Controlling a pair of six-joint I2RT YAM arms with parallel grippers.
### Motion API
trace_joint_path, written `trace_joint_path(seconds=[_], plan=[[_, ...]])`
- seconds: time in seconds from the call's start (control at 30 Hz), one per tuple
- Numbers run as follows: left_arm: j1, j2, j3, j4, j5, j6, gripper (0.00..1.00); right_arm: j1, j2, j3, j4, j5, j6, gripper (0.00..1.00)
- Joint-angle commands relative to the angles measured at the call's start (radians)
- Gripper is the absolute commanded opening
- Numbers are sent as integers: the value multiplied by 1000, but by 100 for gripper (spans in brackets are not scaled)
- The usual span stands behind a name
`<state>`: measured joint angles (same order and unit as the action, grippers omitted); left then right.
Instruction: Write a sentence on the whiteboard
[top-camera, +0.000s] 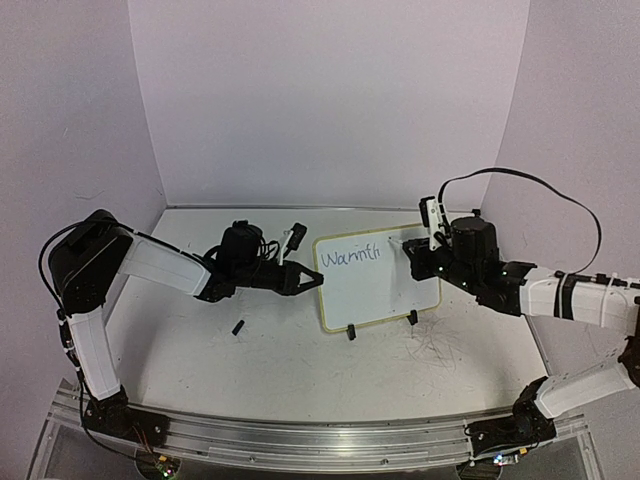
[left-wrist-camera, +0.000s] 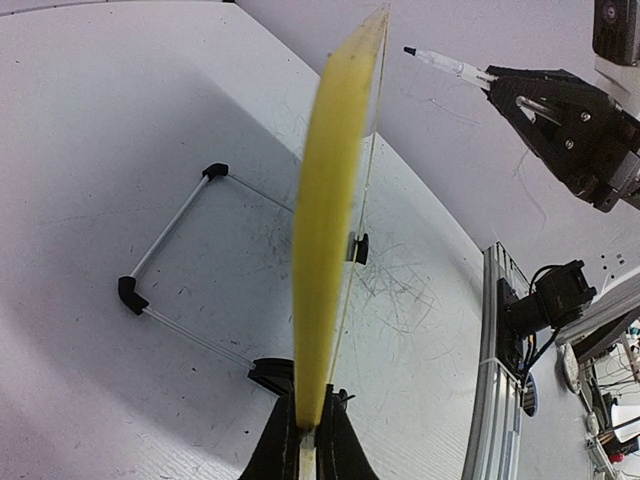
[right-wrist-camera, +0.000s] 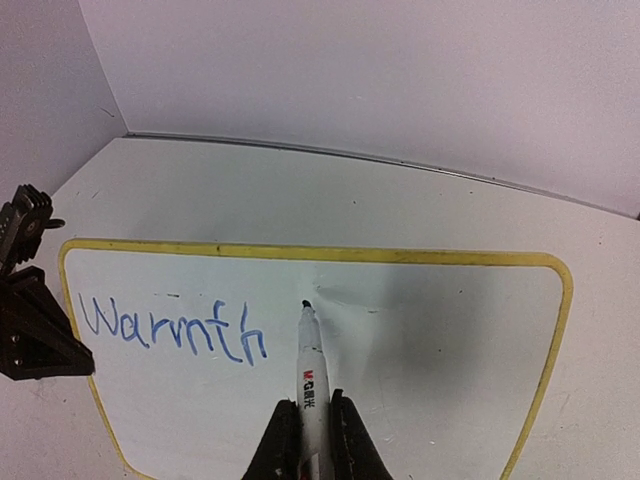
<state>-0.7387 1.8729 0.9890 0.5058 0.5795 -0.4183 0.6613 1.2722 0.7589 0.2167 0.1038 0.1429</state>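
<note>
My left end effector pinched the left edge of the small white, yellow-framed whiteboard propped on the scuffed grey worktop. My right end effector gripped a white marker pen, its tip just right of the blue handwritten sentence reading "Warmth".

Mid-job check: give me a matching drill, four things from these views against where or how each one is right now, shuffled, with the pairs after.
Things:
1. left claw
2. right claw
3. sentence
4. small black piece

States:
A. lying loose on the table, apart from the board
B. shut on the marker
C. blue, a single word, on the whiteboard
D. shut on the board's yellow-framed edge

Pairs: 1-D, 2-B, 3-C, 4-A.
</note>
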Motion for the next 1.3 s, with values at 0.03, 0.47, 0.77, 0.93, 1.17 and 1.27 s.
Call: trace_joint_path(seconds=[0.03,0.47,0.77,0.93,1.17,1.27], plan=[[-14,7,29,-20,-9,7,0,-5,19,19,18,-9,3,0],[-14,12,37,-24,-9,11,0,-5,35,16,6,3,11,0],[-14,11,36,-30,-8,15,0,-5,48,18,6,8,15,0],[-14,12,39,-31,-8,16,0,-5,60,21,5,29,19,0],[-14,11,39,-35,-9,19,0,-5,56,14,-9,33,24,0],[-15,12,39,-35,-9,19,0,-5,51,7,-15,25,29,0]])
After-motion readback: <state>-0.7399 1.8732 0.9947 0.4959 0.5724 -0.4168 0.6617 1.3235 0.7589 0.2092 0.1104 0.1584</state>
